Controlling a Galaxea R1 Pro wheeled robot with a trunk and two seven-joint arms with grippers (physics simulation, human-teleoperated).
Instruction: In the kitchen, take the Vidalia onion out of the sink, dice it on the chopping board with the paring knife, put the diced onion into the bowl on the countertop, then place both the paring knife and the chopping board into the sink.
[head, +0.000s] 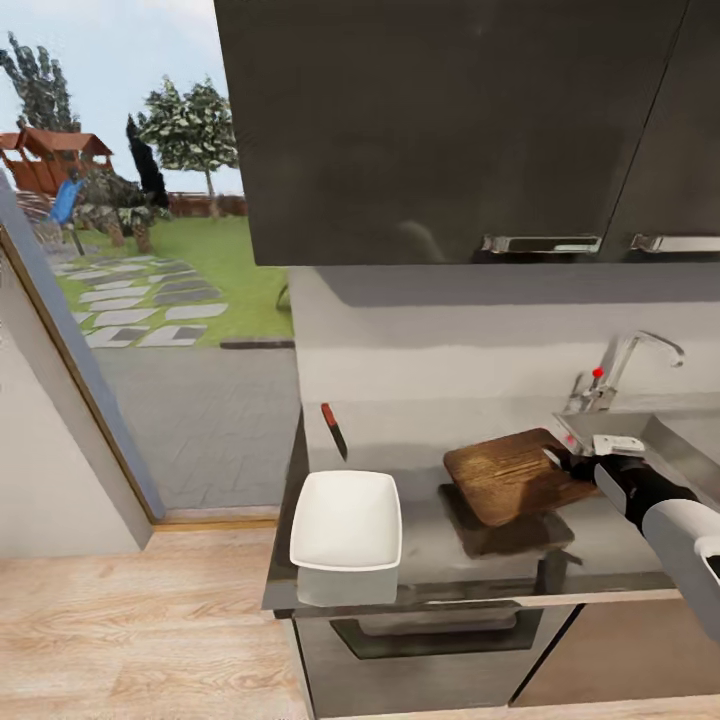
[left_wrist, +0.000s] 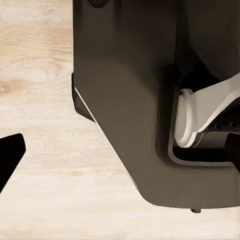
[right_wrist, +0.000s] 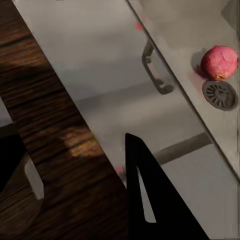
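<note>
Your right gripper (head: 568, 466) grasps the chopping board (head: 510, 475), tilted above the grey countertop (head: 425, 545); left gripper state cannot be determined.

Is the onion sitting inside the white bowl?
No, the bowl looks empty on the countertop, and the onion lies in the sink beside the drain.
</note>
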